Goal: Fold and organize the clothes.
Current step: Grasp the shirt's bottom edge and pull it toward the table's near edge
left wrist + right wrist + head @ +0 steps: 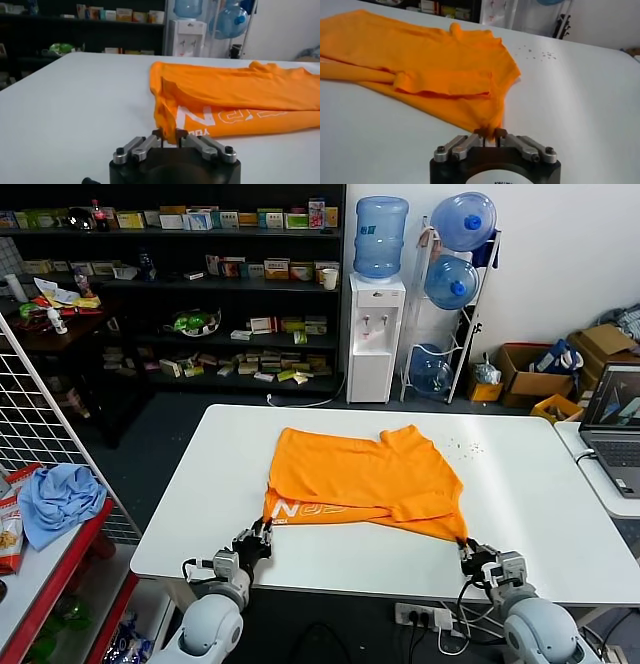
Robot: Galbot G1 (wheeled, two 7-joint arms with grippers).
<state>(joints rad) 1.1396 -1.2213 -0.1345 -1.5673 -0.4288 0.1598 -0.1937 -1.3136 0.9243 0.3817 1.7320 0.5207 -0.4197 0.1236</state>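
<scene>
The clothes, one bright orange T-shirt [365, 474], lie partly folded across the middle of the white table [530, 494], with white lettering showing along the near left edge. My left gripper [264, 529] is closing on the shirt's near left corner [165, 131] at the table's front. My right gripper [467, 546] is closing on the near right corner [492, 126]. In both wrist views a thin pinch of orange fabric sits between the fingertips, and the shirt [235, 95] [420, 55] spreads away beyond them.
A laptop [612, 424] sits on a side table at the right. A light blue cloth [60, 499] lies on a red shelf at the left beside a wire rack. Shelves, a water dispenser [376, 334] and boxes stand behind the table.
</scene>
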